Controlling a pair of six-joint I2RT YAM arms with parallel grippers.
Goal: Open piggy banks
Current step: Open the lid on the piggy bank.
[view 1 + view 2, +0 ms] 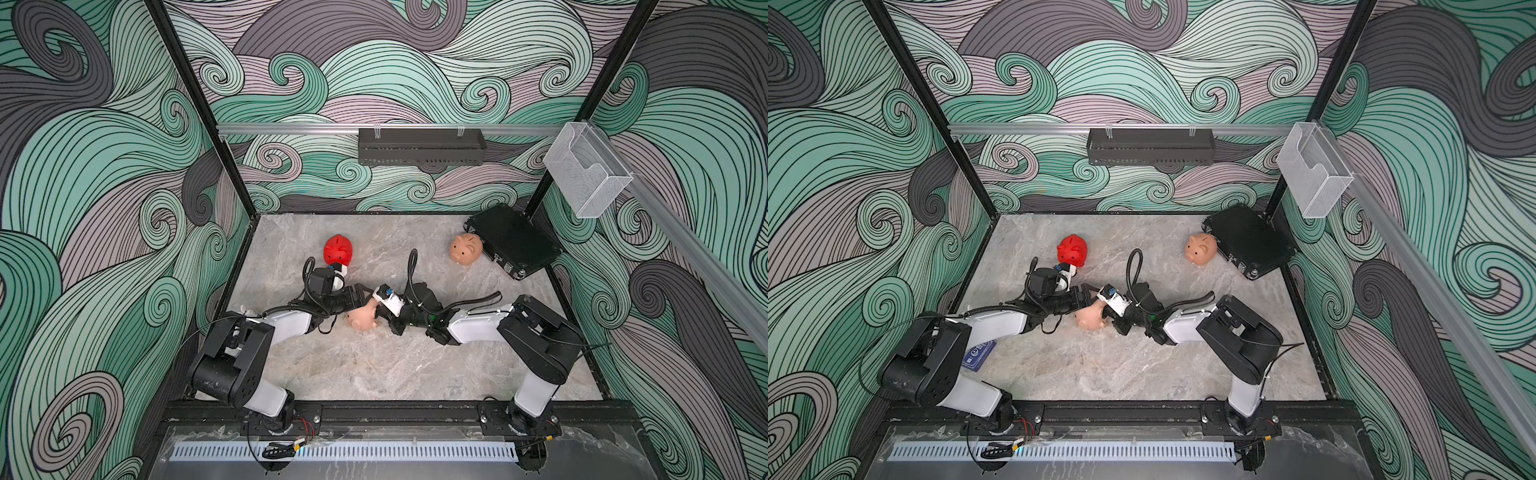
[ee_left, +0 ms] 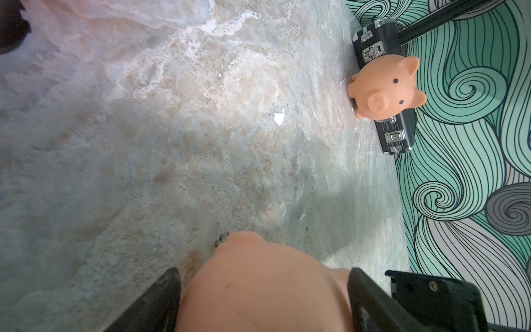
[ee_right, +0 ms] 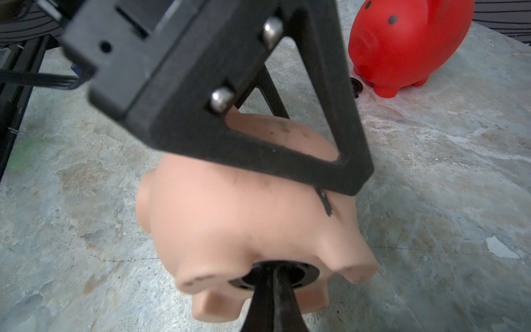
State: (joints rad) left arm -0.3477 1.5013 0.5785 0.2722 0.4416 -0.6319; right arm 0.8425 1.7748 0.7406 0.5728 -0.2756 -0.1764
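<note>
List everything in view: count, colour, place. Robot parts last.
Piggy banks: three; red piggy bank far left, far peach piggy bank beside the case, held peach piggy bank centre.
Case: one, black, far right corner.
Belly plug: one, black, in the held bank's underside.
Loose round piece: one, black, by the red bank's feet.
Tray: one, black, rear rail.
Mesh holder: one, silver-white, right rail.
Card: one, blue, near left side.
Left end effector: one, black, gripping the held bank.
Right end effector: one, black, shut, tips at the belly plug.

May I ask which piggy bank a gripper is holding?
The peach-pink pig between the arms, in the left gripper; the red pig and the other peach pig by the black case stand free.
</note>
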